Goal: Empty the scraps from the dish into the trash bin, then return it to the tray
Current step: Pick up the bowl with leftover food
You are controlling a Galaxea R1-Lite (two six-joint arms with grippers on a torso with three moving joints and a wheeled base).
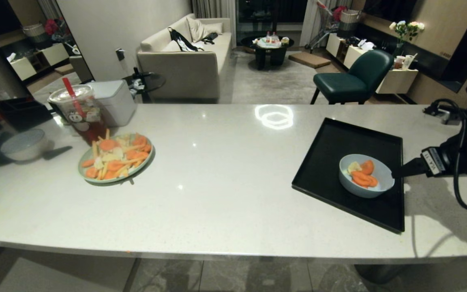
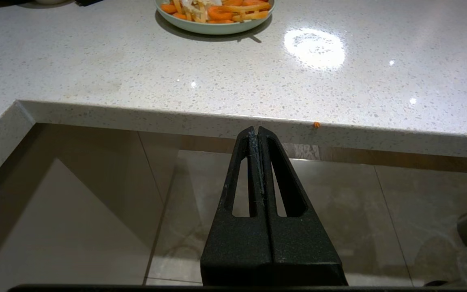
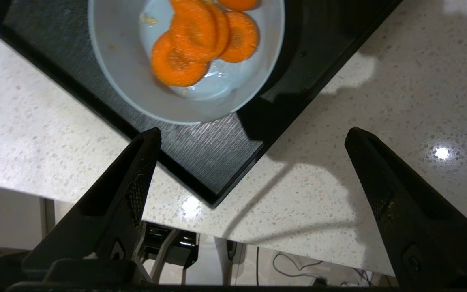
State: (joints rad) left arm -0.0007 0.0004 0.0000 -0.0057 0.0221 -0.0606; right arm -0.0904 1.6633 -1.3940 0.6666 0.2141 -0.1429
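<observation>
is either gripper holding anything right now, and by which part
Nothing is held. The right gripper is open beside the dish on the tray; the left gripper is shut on nothing.

Right arm: reaching in from the right side of the head view, forearm dark with looped black cable, wrist angled inward and slightly down. Right gripper [image 3: 253,136]: fingers [image 3: 136,190] spread wide apart, nothing between them, tips pointing forward and down; one finger tip visible in the head view. Left arm: parked low, outside the head view. Left gripper [image 2: 257,132]: fingers pressed flat together along their length, empty, tips pointing forward and slightly down.
</observation>
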